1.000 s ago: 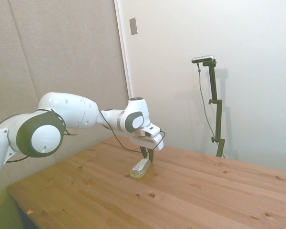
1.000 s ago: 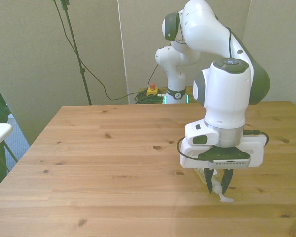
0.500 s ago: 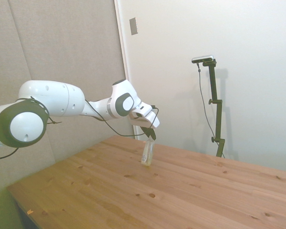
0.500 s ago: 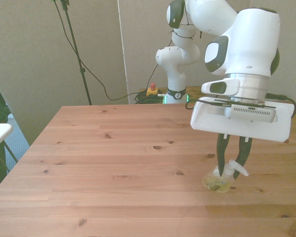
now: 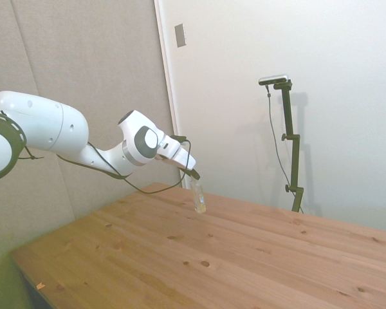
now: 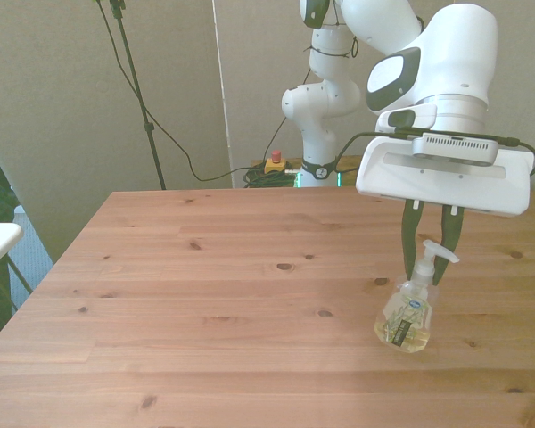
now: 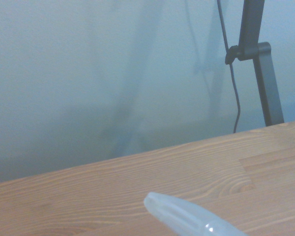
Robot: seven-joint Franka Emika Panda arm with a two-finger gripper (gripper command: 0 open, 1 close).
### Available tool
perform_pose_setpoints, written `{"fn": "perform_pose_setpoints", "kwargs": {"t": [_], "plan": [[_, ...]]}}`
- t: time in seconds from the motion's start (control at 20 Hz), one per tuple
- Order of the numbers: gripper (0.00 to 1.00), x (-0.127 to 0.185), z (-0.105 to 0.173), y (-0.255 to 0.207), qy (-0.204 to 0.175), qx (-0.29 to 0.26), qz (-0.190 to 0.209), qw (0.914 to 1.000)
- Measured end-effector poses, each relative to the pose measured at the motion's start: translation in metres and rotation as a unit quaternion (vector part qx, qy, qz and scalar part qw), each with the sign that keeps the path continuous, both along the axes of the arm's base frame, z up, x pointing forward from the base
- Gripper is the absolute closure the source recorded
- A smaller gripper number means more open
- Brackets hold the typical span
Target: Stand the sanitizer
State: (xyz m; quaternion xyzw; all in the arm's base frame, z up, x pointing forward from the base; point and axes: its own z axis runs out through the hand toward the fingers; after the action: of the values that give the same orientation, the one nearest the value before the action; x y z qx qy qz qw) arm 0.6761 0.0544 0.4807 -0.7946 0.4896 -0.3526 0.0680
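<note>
- A white robot arm reaches over a wooden tabletop [image 6: 205,294], with its jaws [image 6: 432,254] pointing down.
- In the front view, the two dark fingers [image 6: 408,241] stand narrow on either side of the pump top of the sanitizer [image 6: 408,312], closed on its neck.
- The sanitizer is a small clear bottle with pale yellowish liquid in its lower part and a whitish pump nozzle at the top.
- It stands nearly upright, leaning a little, with the nozzle pointing toward 4 o'clock in the front view.
- Whether its base touches the wood or hangs just above it cannot be told.
- In the front view the bottle sits at about 4 o'clock on the tabletop, nearer the near edge and the front view's right edge than the middle.
- In the side view the sanitizer [image 5: 199,198] hangs from the jaws [image 5: 195,176] over the far part of the tabletop [image 5: 244,257], close to the far edge by the wall.
- The wide stretch of wood from 7 to 11 o'clock in the front view lies bare.
- The wrist view shows the blurred whitish nozzle tip [image 7: 187,216] over the wood grain [image 7: 113,182], with the wall and a dark camera stand with its cable beyond.
</note>
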Motion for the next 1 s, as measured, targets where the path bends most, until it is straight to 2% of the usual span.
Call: {"fn": "perform_pose_setpoints", "kwargs": {"t": [0.3,0.7,0.75,1.0], "plan": [[1.0,-0.039,-0.014,0.022,-0.002,0.012,0.021,0.9997],[1.0,-0.052,-0.033,0.023,0.009,0.019,0.026,0.9994],[0.0,-0.052,-0.034,0.023,0.009,0.02,0.026,0.9994],[0.0,-0.053,-0.034,0.023,0.01,0.02,0.026,0.9994]]}}
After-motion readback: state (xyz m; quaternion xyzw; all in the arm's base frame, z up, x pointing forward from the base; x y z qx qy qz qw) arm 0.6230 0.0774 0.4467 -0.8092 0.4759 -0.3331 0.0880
